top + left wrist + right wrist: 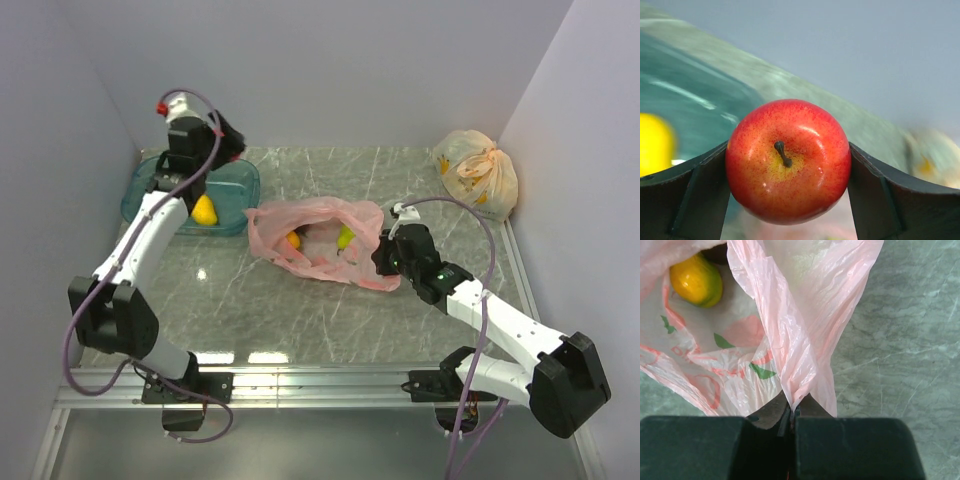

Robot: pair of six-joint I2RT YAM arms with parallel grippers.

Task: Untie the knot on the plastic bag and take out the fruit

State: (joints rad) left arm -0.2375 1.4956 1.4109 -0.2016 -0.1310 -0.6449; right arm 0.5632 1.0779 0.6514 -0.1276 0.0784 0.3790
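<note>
A red apple [788, 160] sits between the jaws of my left gripper [788, 200], which is shut on its two sides. That gripper [228, 146] hangs over the far end of a teal tray [236, 186]. The pink plastic bag [318, 240] lies open mid-table with an orange fruit [293, 239] and a yellow-green fruit [345, 237] inside. My right gripper [384, 256] is at the bag's right edge. In the right wrist view it [792, 407] is shut on a gathered fold of the bag [795, 340], and a yellow-green fruit [696, 281] shows inside.
A yellow fruit [204, 210] lies in the teal tray, seen blurred at the left in the left wrist view [655, 142]. A pale yellow bag with orange print [478, 172] stands in the back right corner. Walls close in on the left, back and right.
</note>
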